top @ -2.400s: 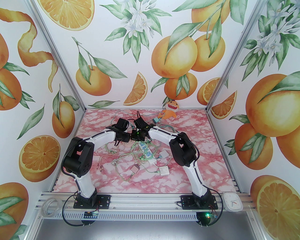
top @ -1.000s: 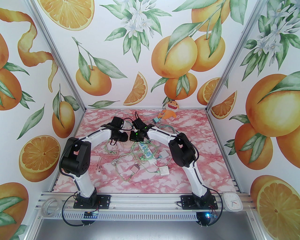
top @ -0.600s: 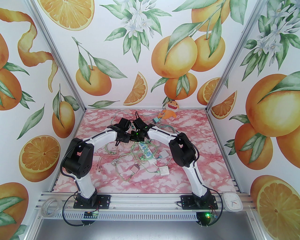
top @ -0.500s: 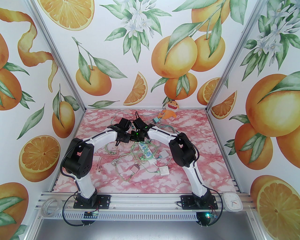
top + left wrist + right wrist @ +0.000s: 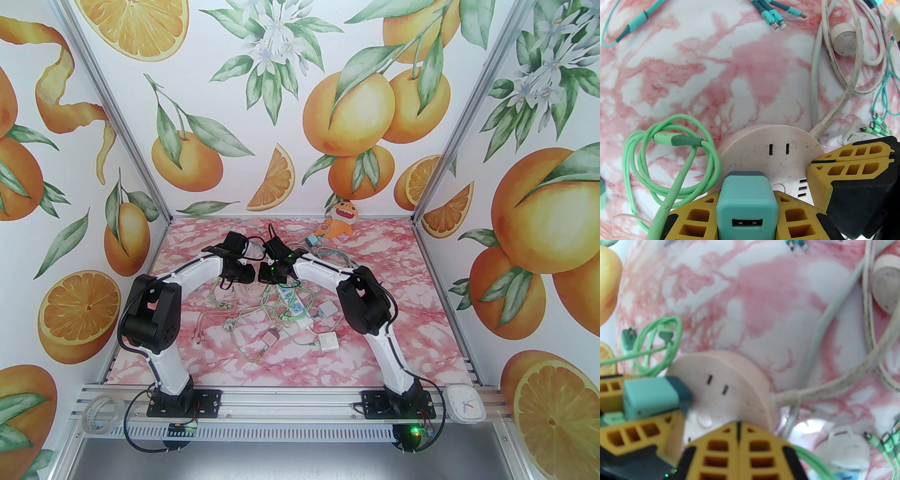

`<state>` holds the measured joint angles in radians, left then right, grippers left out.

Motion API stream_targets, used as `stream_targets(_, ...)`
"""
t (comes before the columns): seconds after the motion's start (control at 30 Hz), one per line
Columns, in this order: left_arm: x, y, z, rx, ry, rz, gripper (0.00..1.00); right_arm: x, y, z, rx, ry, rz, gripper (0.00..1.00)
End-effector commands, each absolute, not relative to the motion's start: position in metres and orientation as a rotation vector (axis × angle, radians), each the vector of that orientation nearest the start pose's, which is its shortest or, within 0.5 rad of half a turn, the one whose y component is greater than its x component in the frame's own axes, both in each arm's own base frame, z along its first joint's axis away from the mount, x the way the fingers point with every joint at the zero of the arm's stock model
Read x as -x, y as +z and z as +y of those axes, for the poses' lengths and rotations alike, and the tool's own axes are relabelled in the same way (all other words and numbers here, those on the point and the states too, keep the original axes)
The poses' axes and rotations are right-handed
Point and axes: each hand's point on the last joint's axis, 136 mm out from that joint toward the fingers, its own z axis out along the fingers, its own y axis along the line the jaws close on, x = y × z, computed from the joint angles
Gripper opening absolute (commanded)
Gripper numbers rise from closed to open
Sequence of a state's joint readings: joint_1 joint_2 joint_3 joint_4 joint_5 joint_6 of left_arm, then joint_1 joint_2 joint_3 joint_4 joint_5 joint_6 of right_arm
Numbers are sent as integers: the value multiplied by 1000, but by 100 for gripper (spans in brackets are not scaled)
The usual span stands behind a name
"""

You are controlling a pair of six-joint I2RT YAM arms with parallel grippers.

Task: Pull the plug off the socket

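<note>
Pull step in hand: left gripper [image 5: 746, 198] clamps the teal plug [image 5: 745, 206], bottom centre of its wrist view, seemingly seated in the round pink socket [image 5: 764, 140]. Right gripper [image 5: 738, 429], jaws together, pins the socket's rim. Next: straight lift, socket held down.

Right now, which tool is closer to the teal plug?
Left. The left tool is shut on the teal plug, a finger on each side. The right tool, shut, touches the round socket beside the plug.
</note>
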<state>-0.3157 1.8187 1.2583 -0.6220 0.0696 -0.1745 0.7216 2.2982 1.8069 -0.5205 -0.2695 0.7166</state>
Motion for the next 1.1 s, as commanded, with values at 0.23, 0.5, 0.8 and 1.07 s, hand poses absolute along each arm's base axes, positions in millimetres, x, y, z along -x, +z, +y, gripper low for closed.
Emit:
stream_targets(0.23, -401, 89, -156, -430, 67, 2631, 13, -367, -28, 371, 55, 529, 3006, 0)
stream_targets(0.5, -400, 88, -162, -487, 135, 2613, 12, -367, -29, 373, 59, 524, 3009, 0)
stream_targets(0.8, -410, 92, -152, -248, -258, 2700, 12, -367, -31, 373, 54, 520, 3014, 0)
stream_targets(1.07, -410, 88, -141, -202, -262, 2722, 13, -367, -31, 374, 56, 523, 3013, 0)
